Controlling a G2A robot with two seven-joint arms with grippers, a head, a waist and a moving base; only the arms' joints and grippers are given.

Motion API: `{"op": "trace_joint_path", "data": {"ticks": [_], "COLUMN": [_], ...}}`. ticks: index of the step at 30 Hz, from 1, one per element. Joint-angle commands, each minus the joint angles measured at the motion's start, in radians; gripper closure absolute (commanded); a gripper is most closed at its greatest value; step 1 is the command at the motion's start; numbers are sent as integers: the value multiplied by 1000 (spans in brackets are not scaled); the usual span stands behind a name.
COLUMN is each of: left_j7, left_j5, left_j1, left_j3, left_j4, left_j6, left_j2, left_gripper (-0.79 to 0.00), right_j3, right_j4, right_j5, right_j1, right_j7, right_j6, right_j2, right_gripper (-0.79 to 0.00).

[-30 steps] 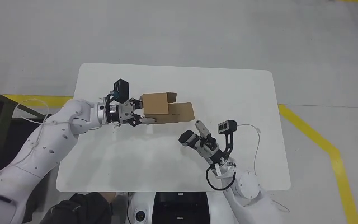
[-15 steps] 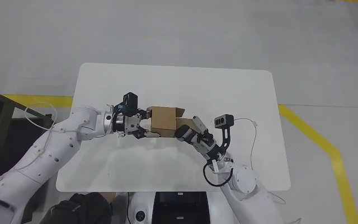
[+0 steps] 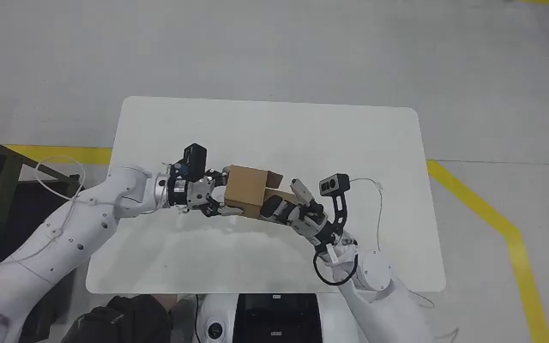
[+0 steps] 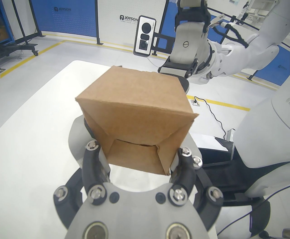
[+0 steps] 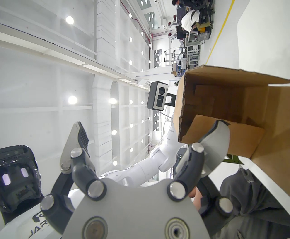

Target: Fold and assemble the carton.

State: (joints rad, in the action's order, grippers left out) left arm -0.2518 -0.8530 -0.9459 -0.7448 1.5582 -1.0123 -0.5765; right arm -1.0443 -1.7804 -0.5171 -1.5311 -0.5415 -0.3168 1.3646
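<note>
Carton [image 3: 247, 185] pinched in left tool [image 4: 138, 150], right tool [image 5: 147, 129] spread with one finger against its flap [image 5: 242, 140]

I work in a robotics lab hall: yellow floor tape [image 3: 516, 261] at three o'clock, blue partition panels [image 4: 68, 18], rows of ceiling lights [image 5: 69, 20].

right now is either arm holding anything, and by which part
The left gripper holds the carton at one end, fingers on opposite side walls. The right gripper is open, one finger against a flap, holding nothing.

Matt brown cardboard carton [image 4: 136, 101], smooth white table [image 3: 257, 129], left hand [image 4: 136, 158] dull metal and perhaps black plastic
</note>
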Motion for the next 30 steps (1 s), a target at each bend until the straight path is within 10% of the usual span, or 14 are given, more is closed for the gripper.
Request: {"op": "trace_joint_path", "data": {"ticks": [1, 30], "left_j7": [-6, -94], "left_j5": [5, 56], "left_j1": [12, 156], "left_j3": [13, 216], "left_j4": [-5, -15], "left_j6": [0, 0], "left_j2": [6, 69], "left_gripper": [-643, -757], "right_j3": [-5, 18], "right_j4": [5, 91], "right_j5": [-13, -96], "right_j1": [3, 99], "right_j7": [-10, -88], "right_j6": [1, 79], "right_j2": [-1, 0], "right_gripper": [-785, -785]}}
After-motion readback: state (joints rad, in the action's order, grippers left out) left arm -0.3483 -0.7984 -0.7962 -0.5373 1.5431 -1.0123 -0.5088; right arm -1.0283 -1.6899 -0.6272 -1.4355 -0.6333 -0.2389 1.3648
